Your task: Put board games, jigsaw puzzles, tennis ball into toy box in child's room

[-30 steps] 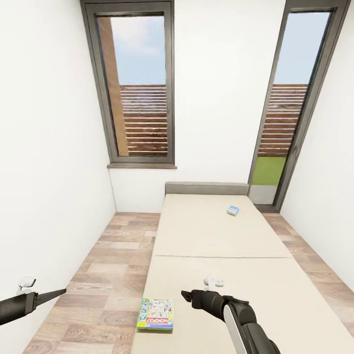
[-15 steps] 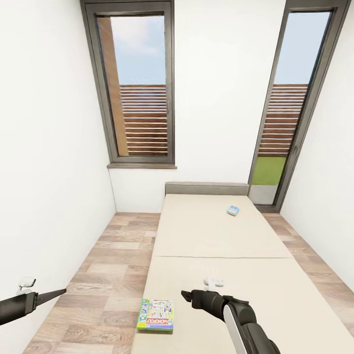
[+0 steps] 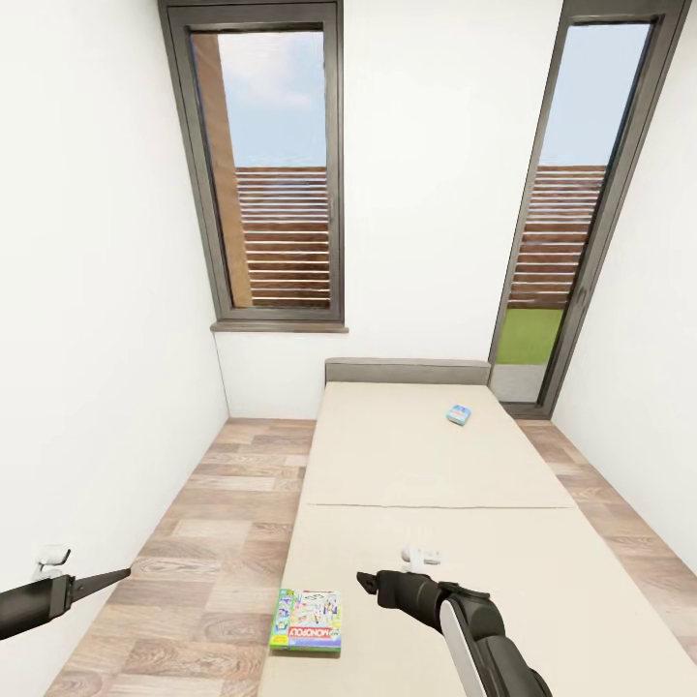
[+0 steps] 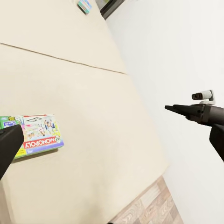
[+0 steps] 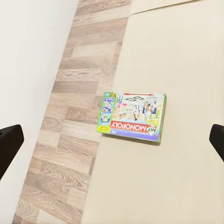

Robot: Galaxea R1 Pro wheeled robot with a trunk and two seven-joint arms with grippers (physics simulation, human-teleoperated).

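Your nearest toy is the Monopoly box (image 3: pixel 306 620), a small flat card box with a green edge, a white face crowded with bright print and a red MONOPOLY band. It lies flat on the bed (image 3: pixel 542 561), close to the mattress edge that borders the floor (image 3: pixel 208 542), at about 7 o'clock on the bed in the head view. The right wrist view shows the same box (image 5: pixel 132 117) face up, one short side parallel to that edge.

A second toy, a small blue box (image 3: pixel 459 414), lies flat at about 1 o'clock on the bed, near the headboard (image 3: pixel 407 371) and well apart from the Monopoly box. Its print is too small to read.

Your right gripper (image 3: pixel 362 581) hovers over the bed just beside the Monopoly box, at its 3 o'clock. In the right wrist view the two fingertips (image 5: pixel 9 142) stand at opposite margins, so the jaws are spread wide with nothing between them but the box below.

Your left gripper (image 3: pixel 121 574) hangs over the floor near the wall (image 3: pixel 97 339). You cannot tell whether its jaws are apart or together.
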